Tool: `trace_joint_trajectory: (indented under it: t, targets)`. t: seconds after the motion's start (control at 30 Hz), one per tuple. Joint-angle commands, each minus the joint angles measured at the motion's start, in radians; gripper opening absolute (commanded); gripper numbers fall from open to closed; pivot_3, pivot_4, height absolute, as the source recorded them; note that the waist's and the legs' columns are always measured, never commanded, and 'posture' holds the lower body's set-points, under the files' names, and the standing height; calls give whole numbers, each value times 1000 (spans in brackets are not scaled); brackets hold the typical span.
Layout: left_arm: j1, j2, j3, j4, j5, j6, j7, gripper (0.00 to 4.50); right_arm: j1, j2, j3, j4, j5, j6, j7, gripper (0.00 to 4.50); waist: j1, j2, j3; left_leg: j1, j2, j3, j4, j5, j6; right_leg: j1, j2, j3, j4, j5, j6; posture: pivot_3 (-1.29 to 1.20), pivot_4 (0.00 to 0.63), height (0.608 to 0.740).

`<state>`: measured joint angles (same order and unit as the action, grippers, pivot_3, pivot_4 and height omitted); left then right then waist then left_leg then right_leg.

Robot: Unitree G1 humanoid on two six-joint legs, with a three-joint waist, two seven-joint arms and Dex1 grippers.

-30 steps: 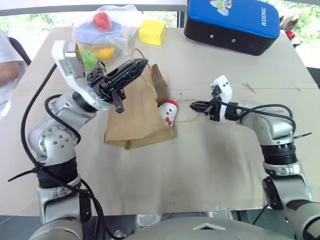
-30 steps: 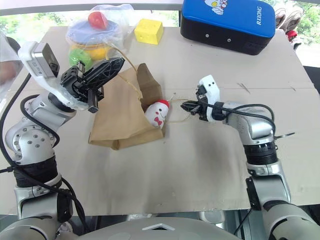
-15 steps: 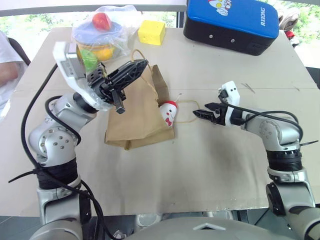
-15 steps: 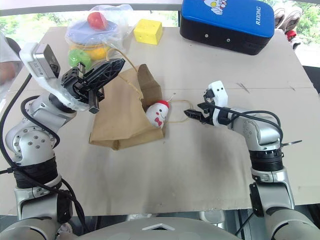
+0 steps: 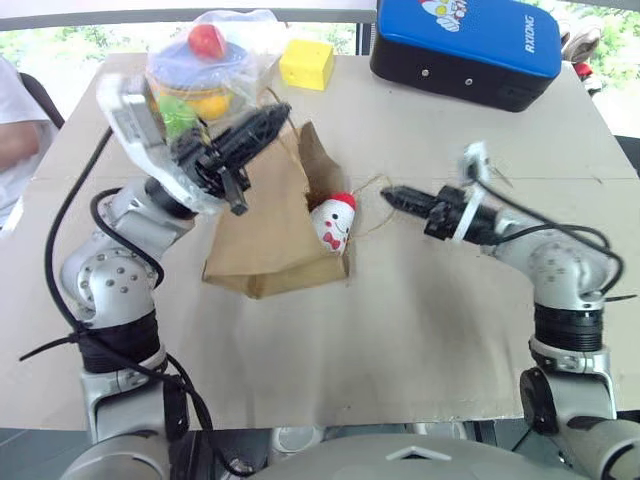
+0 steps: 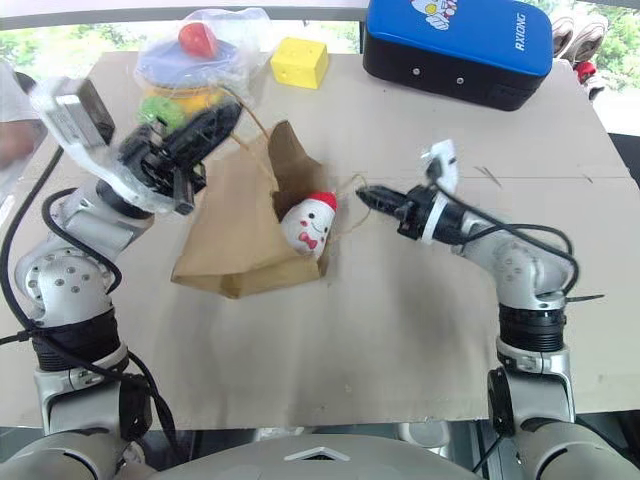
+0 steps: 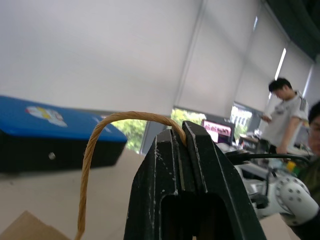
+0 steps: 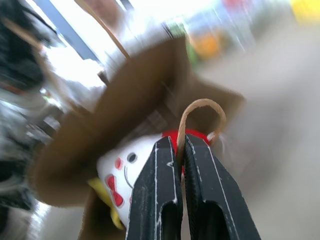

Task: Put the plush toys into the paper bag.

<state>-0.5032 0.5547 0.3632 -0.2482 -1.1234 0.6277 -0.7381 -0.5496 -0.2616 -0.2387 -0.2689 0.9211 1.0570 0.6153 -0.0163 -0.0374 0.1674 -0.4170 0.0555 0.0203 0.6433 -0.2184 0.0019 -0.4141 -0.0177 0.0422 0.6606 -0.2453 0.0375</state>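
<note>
**Both handles pinched, bag mouth lifting open**

The right tool [image 5: 392,194] has just taken the near cord handle [image 8: 200,112]: a second ago it sat shut just beside the loop, half a second ago its jaws stood apart around it, and now they are closed on the cord, as the right wrist view shows with the loop arching out between the black fingers [image 8: 160,192]. The arm has also risen and rolled, so the handle that lay slack on the table [image 5: 420,330] is now held up at its end but still slack toward 3 o'clock from the bag.

The left tool [image 5: 270,118] is as it was, clamped tight on the far cord handle [image 7: 107,125] and raised a little toward 11 o'clock of the paper bag [image 5: 265,235].

With the two handles held apart, the bag mouth, at the bag's 3 o'clock edge, has begun to gape. The white plush toy [image 5: 333,218], red-capped, sits right in that mouth, partly inside, and has tipped slightly as the paper rose. The brown toy cannot be made out; whether it is already inside the bag I cannot tell.

I judge the task close to done for the white toy: lifting both handles further should let it slide down into the bag. The risk is that the mouth tilts toward the table and the toy rolls out instead.

The yellow block [image 5: 306,63], the bag of coloured balls [image 5: 205,65] and the blue case [image 5: 465,45] stand untouched along the 12 o'clock edge.
</note>
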Motion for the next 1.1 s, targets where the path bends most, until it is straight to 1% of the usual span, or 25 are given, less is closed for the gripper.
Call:
trace_joint_trajectory:
  t: [0.03, 0.1, 0.2, 0.27, 0.33, 0.4, 0.43, 0.53, 0.57, 0.67, 0.73, 0.9, 1.03, 1.1]
  targets:
    - [-61, 31, 86, 73, -68, 13, 33, 0, -110, -24, -144, -135, 403, 21, -158, 49, -3, 0, 0, 0, 0, 0, 0, 0, 0, 0, 0, 0, 0, 0, 0, 0, 150, 740]
    - [-70, 41, 81, 113, -43, 11, 13, 0, -134, -56, -149, -153, 545, 10, -258, 49, -5, 0, 0, 0, 0, 0, 0, 0, 0, 0, 0, 0, 0, 0, 0, 0, 150, 740]
    - [-77, 46, 44, 148, 14, -1, -22, 0, -143, -114, -120, -174, 664, -16, -361, 49, -4, 0, 0, 1, 0, 0, -1, 0, 0, 1, 0, 0, -1, 0, 0, 0, 150, 740]
    - [-112, 27, 60, 185, -29, 27, 9, 0, -160, -148, -108, -182, 745, -54, -419, 49, -3, 0, 0, 0, 0, 0, -1, 0, 0, 1, 0, 0, -1, 0, 0, 0, 150, 740]
    - [-134, 27, 48, 241, -10, 47, 29, 0, -131, -204, -70, -193, 683, -34, -424, 49, 1, -1, 0, 0, 0, 0, -1, 0, 0, 0, 0, 0, -1, 0, 0, 0, 150, 740]
    - [-134, 43, -10, 282, 96, 32, 26, 0, -90, -222, -43, -190, 656, -45, -436, 49, 0, -1, -1, 0, 0, 0, -1, 0, 0, 0, 0, 0, -2, 0, 0, 0, 150, 740]
    - [-142, 42, -17, 293, 108, 36, 29, 0, -90, -218, -39, -189, 682, -67, -452, 49, 0, -1, -1, 0, 0, 0, -1, 0, 0, 1, 0, 0, -2, 0, 0, 0, 150, 740]
    - [-214, 24, 23, 321, 44, 90, 89, 0, -152, -196, -57, -180, 818, -167, -541, 49, -4, -1, 0, -1, 0, 1, -1, 0, 0, -1, 0, 1, -1, 0, 0, 0, 150, 740]
    - [-230, 37, 16, 330, 56, 97, 75, 0, -155, -208, -53, -175, 817, -169, -552, 49, -4, -1, 0, -2, 0, 0, 0, 0, 0, -2, 0, 1, -1, 0, 0, 0, 150, 740]
    - [-228, 69, -39, 369, 152, 83, 23, 0, -63, -254, 22, -183, 736, -119, -534, 49, -2, -3, -1, -2, 0, 0, -1, 0, 0, -2, 0, -1, -1, 0, 0, 0, 150, 740]
    - [-217, 75, -76, 372, 198, 85, 10, 0, -19, -259, 59, -186, 715, -121, -536, 49, -1, -2, -1, 0, 0, 1, -3, 0, 0, 0, 0, 0, -3, 0, 0, 0, 150, 740]
    - [-223, 74, -128, 365, 271, 82, -14, 0, 22, -256, 85, -180, 691, -155, -545, 49, 0, -2, -1, -1, 0, 1, -2, 0, 0, -1, 0, 0, -3, 0, 0, 0, 150, 740]
    - [-308, 106, -104, 414, 269, 111, -30, 0, -35, -253, 50, -180, 843, -211, -607, 49, -1, -2, -1, -2, 0, 0, -2, 0, 0, -1, 0, 0, -2, 0, 0, 0, 150, 740]
    - [-342, 129, -108, 447, 280, 130, -51, 0, -48, -262, 51, -184, 890, -225, -624, 49, -1, -2, -1, -2, 0, 0, -2, 0, 0, -1, 0, 0, -2, 0, 0, 0, 150, 740]
